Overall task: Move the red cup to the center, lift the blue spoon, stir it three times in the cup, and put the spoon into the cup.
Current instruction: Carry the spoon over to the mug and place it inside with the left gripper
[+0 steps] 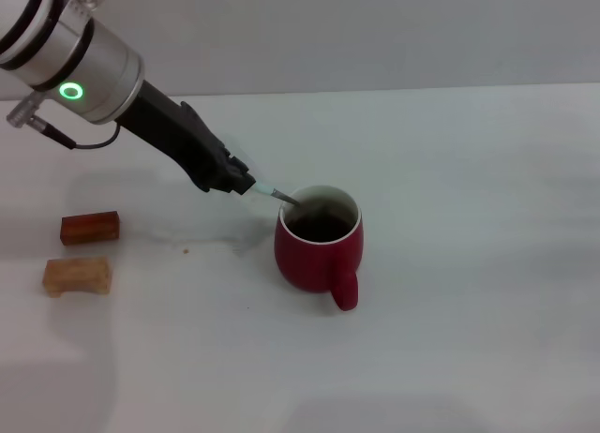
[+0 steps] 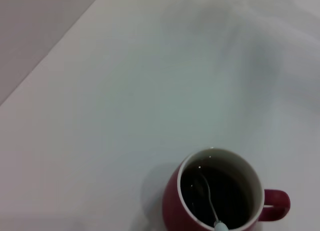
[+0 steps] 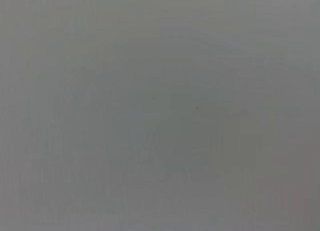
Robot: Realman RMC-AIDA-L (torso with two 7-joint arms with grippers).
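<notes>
Head view: left gripper (image 1: 246, 185) clenched on blue spoon (image 1: 277, 195) handle tip, frame centre, bowl inside red cup (image 1: 319, 246); spoon looked light, slim, prob. slippery.

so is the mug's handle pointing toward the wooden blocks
No, in the head view the red cup has its handle on the near side, while the wooden blocks lie off to its left.

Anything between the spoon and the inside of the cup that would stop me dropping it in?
Nothing visible. The left gripper holds the blue spoon, whose bowl already dips into the red cup; the two wooden blocks sit well aside.
</notes>
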